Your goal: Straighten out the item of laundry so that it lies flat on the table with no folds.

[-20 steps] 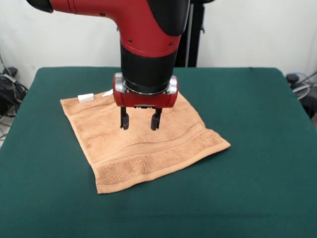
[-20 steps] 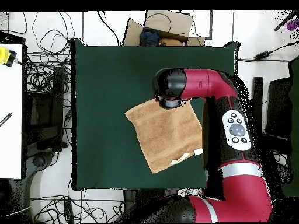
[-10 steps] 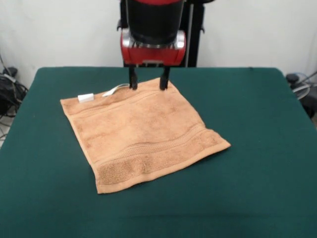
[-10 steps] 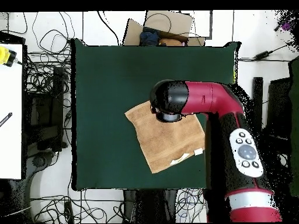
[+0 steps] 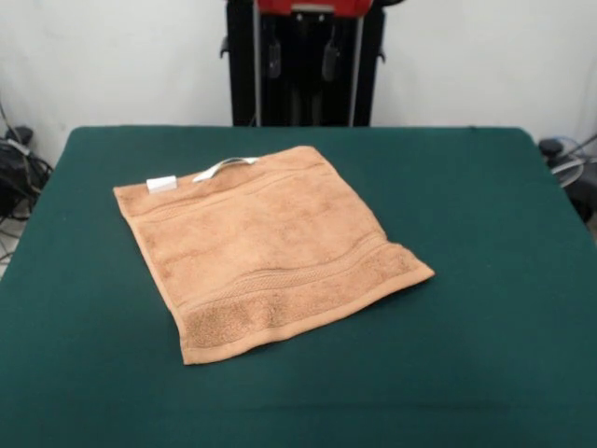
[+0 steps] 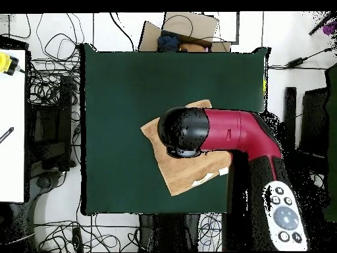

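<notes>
Gripper [image 5: 298,56] at top centre of the front view, fingers apart, grasping nothing, lifted clear, likely because the job looks finished. One towel [image 5: 266,245] lies spread at frame centre on the table [image 5: 485,280], no folds seen. One white label [image 5: 161,184], one white loop [image 5: 224,167] at its upper-left edge.

Cardboard box [image 6: 189,29] beyond table's far edge; tangled cables [image 6: 49,85] on floor; white desk [image 6: 12,125] alongside.
</notes>
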{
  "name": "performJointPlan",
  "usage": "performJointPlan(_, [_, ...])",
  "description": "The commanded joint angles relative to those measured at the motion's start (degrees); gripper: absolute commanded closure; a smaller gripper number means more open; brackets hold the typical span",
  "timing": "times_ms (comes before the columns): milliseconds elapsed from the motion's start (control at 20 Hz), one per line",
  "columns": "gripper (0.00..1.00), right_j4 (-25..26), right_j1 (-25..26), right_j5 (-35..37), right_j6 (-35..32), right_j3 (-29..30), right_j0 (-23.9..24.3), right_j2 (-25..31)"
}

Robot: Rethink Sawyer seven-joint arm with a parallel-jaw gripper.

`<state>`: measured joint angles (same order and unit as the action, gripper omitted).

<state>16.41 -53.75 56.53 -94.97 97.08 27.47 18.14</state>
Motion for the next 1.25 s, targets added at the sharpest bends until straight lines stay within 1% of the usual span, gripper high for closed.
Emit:
performJointPlan(50, [0.0, -0.7, -2.7, -1.1, 1.0, 9.7, -0.2, 1.0])
performJointPlan(300, [0.0, 0.8, -3.2, -9.1, 0.4, 14.1, 0.7, 1.0])
performJointPlan(450, [0.0, 1.7, -4.0, -10.6, -0.9, 14.7, 0.3, 0.3])
performJointPlan(750, [0.0, 2.6, -0.9, -14.7, -1.5, 15.5, 1.5, 0.1])
performJointPlan(1250, [0.0, 3.8, 1.4, -19.0, -1.6, 16.7, 2.3, -0.2])
